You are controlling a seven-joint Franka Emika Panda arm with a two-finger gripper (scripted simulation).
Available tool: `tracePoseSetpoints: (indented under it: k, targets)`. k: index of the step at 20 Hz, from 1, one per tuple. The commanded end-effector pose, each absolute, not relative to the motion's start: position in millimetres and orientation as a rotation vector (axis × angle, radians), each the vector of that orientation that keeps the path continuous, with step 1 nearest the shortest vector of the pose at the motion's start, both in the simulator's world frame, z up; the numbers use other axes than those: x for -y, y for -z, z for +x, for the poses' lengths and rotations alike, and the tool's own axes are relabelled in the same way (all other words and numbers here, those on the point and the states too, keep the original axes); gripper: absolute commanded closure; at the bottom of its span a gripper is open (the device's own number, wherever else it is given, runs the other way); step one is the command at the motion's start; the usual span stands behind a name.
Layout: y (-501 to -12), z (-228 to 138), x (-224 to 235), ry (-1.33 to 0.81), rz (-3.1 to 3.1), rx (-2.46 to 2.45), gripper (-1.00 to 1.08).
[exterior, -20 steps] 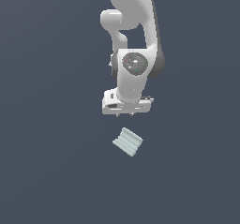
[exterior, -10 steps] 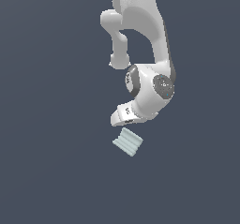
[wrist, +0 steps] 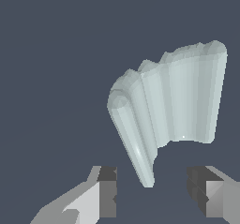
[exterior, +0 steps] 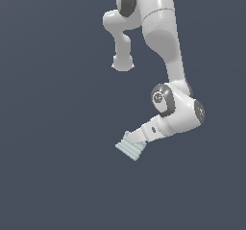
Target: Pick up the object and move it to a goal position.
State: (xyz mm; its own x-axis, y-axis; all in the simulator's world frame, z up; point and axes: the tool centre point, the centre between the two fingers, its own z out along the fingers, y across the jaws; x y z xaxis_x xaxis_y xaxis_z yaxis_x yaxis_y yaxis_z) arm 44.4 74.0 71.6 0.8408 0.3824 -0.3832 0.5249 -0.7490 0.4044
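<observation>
The block (exterior: 130, 147), a pale mint-blue piece with parallel ridges across its top, lies on the dark grey tabletop (exterior: 53, 176) a little below the middle of the exterior view. The arm (exterior: 163, 41) comes down from the top of that view, bends at a bulky joint on the exterior view's right, and reaches down and toward the exterior view's left, so its hand meets the block's upper right edge. The hand hides the tips there, and contact cannot be told from that view.

In the wrist view the block (wrist: 173, 101) fills the centre, its ridges running lengthwise and one corner pointing toward the gap between the fingers (wrist: 154, 192). The two fingers stand well apart, one finger (wrist: 104, 192) on each side of that corner, with bare tabletop showing between them and the block. They hold nothing; the block lies just ahead of the tips, not between them
</observation>
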Motion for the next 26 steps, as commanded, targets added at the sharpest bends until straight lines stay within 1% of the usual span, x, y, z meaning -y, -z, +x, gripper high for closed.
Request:
tracePoseSetpoints:
  k: [1,15,21,26]
  targets:
    - [-65.0,51.1,-82.2,0.390,2.414,-0.710,-0.20]
    - [-50.8,70.0,-115.7,0.390,2.097,-0.809,-0.20]
    - [-49.8,70.1,-117.4,0.390,2.087,-0.813,-0.20]
    - [-41.3,70.5,-105.7,0.390,2.084,-0.813,-0.20]
